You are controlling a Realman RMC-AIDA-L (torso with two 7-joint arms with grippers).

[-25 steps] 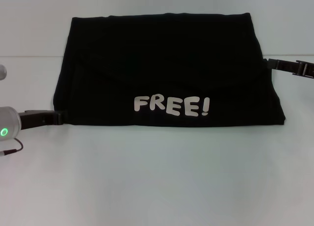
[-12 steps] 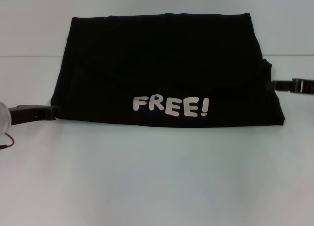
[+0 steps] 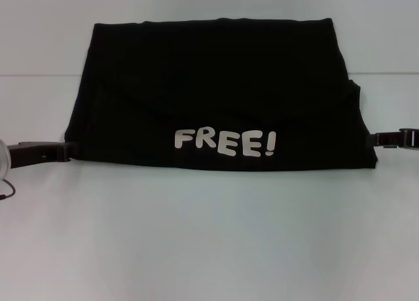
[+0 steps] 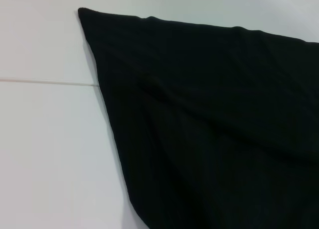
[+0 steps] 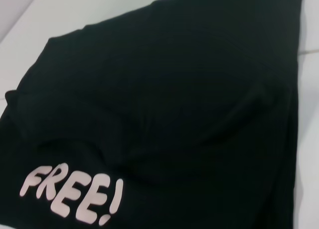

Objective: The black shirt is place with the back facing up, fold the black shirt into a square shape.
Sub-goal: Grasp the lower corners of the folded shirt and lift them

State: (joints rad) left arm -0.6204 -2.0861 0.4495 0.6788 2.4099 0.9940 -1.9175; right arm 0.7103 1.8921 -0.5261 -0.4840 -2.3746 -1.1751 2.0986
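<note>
At the near left corner of the cloth the left gripper, black with a silver wrist, touches the hem; whether it pinches I cannot tell. The right gripper meets the near right corner likewise, its grip equally unclear. The soft black folded shirt with a white "FREE!" print lies mid-table on the white tabletop, stretching past the far seam
</note>
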